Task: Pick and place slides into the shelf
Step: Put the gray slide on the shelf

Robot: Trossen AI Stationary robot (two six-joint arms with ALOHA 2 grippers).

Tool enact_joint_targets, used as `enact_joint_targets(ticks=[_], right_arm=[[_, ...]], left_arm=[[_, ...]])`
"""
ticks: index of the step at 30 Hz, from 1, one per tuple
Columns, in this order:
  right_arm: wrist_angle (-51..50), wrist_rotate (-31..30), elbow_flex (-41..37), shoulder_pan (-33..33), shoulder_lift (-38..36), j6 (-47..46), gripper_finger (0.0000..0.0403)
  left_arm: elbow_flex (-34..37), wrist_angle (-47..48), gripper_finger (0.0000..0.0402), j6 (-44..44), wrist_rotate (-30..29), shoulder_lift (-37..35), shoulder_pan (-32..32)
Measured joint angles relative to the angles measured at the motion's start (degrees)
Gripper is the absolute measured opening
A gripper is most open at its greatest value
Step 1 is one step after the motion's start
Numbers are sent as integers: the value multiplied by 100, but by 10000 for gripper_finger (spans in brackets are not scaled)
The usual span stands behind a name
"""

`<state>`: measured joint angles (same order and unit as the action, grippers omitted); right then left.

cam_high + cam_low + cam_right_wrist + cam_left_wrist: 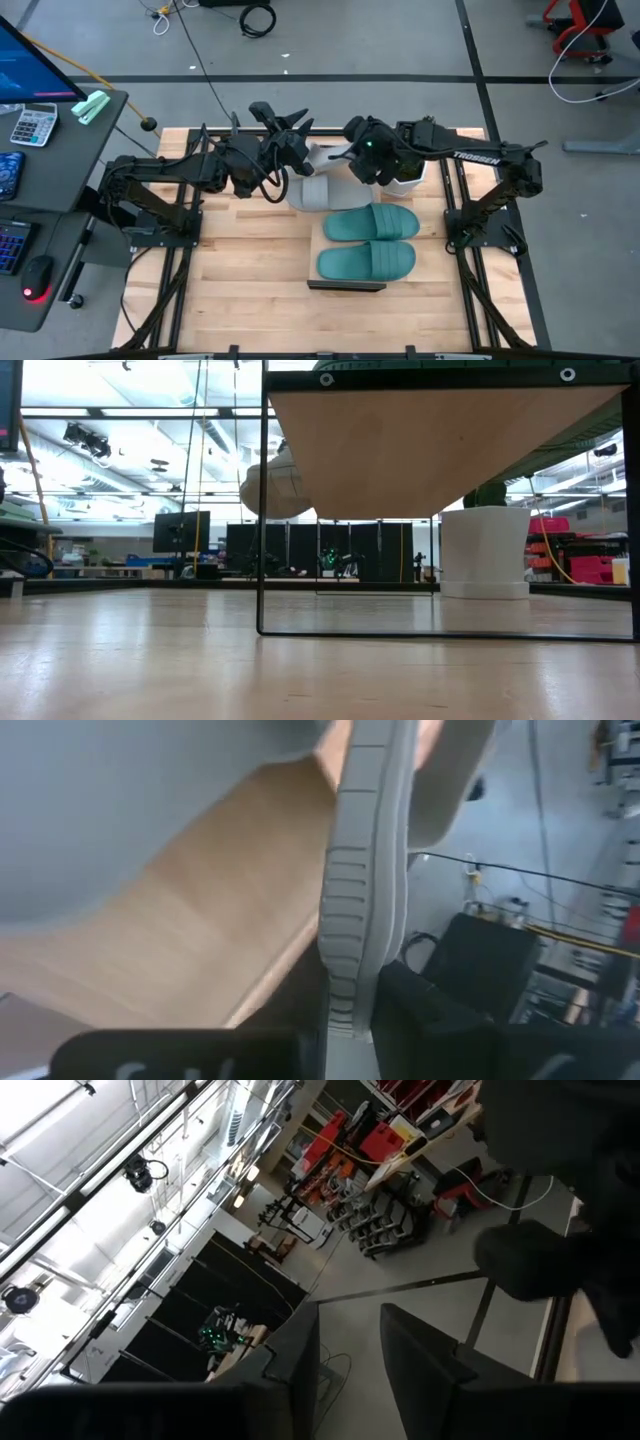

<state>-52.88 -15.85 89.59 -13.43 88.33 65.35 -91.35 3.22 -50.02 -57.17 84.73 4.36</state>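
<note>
Two teal slides (368, 241) lie side by side on the shelf (345, 286) near the bench's middle, long axes crosswise; right fingers (350, 1010) pinch a grey slide (365, 870) edge-on at the back edge, left fingers (350, 1360) narrowly parted, empty.

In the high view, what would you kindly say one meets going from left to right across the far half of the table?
Left hand → grey slide lying flat → right hand → white pot, mostly hidden under the right arm.
</note>
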Motion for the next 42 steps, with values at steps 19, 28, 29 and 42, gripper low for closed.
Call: enact_joint_targets(ticks=[19, 28, 29, 42], right_arm=[[409, -701, -757, -4, -4, 98, 55], [-50, -702, -746, 20, -4, 71, 56], [-110, -695, -746, 20, -4, 68, 57], [-334, -506, -742, 20, -2, 16, 62]], left_arm=[[2, 1, 108, 92, 183, 0, 39], [2, 2, 107, 74, 304, 0, 39], [2, 2, 107, 74, 304, 0, 39], [2, 2, 107, 77, 304, 0, 39]])
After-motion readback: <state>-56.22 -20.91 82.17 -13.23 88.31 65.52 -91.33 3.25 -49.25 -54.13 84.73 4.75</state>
